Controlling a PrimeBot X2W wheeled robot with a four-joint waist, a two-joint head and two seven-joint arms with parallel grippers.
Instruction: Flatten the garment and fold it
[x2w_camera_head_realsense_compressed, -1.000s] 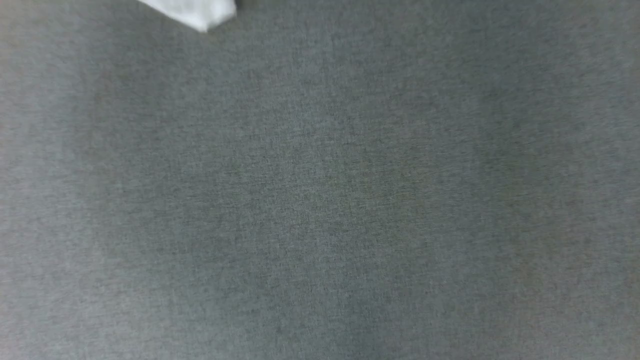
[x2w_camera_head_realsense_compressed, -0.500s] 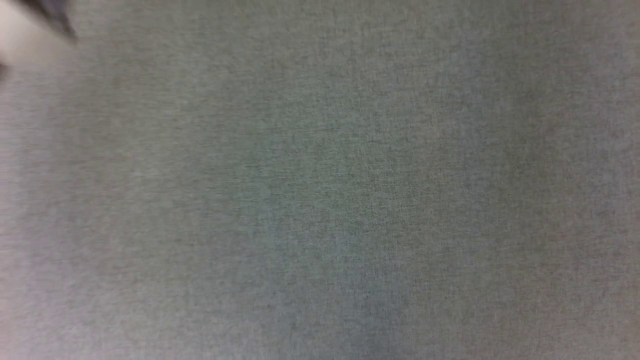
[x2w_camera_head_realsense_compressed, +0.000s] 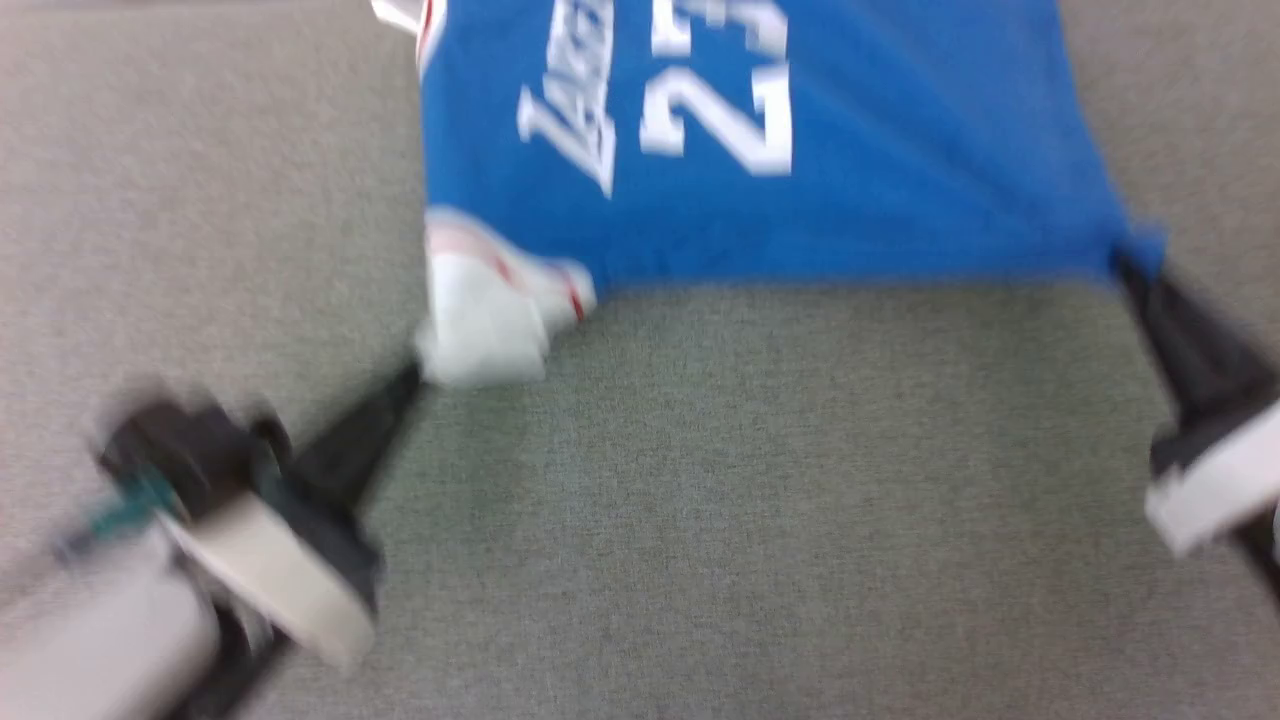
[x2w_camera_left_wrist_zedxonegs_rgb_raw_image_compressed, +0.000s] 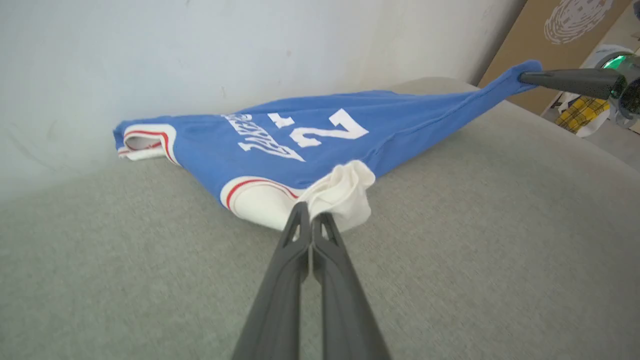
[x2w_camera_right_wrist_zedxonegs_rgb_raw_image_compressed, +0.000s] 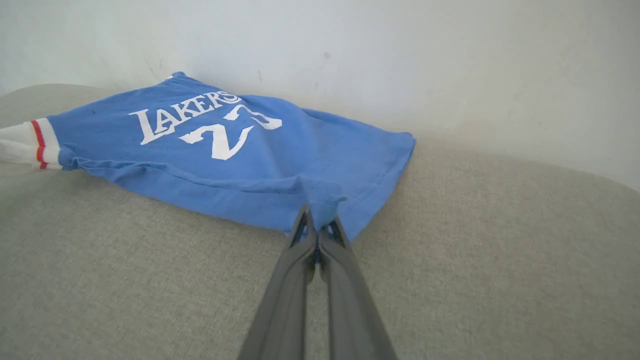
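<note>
Garment (x2w_camera_head_realsense_compressed: 900, 200) reads "LAKERS" 23, pinched by left gripper (x2w_camera_left_wrist_zedxonegs_rgb_raw_image_compressed: 311, 221) and right gripper (x2w_camera_right_wrist_zedxonegs_rgb_raw_image_compressed: 316, 222).

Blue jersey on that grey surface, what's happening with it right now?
The robot holds the blue jersey on the grey surface with both arms. Its left gripper is shut on the bunched white sleeve, its right gripper on a corner of the blue hem, and the cloth is pulled taut between them, lettering up.
</note>
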